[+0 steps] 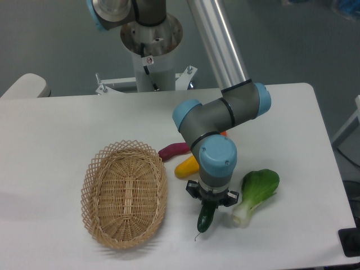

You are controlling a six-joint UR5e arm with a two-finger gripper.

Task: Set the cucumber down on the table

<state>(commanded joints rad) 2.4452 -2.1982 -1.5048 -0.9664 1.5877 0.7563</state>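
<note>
One cucumber in the claw, tail downward.

Even, bright overhead light falls on the white table, which looks slightly washed out. Shadows are soft and faint, one beneath the basket. The frame is low-resolution and mildly grainy, with the dark background softly blurred.

The cucumber is small, dark green and glossy, held at a slant with its thin stem tail pointing down toward the front edge; its upper end is hidden under the arm, and whether its lower tip touches the surface cannot be told. The table is a large, smooth white top with rounded corners; the cucumber sits over its front middle part.
</note>
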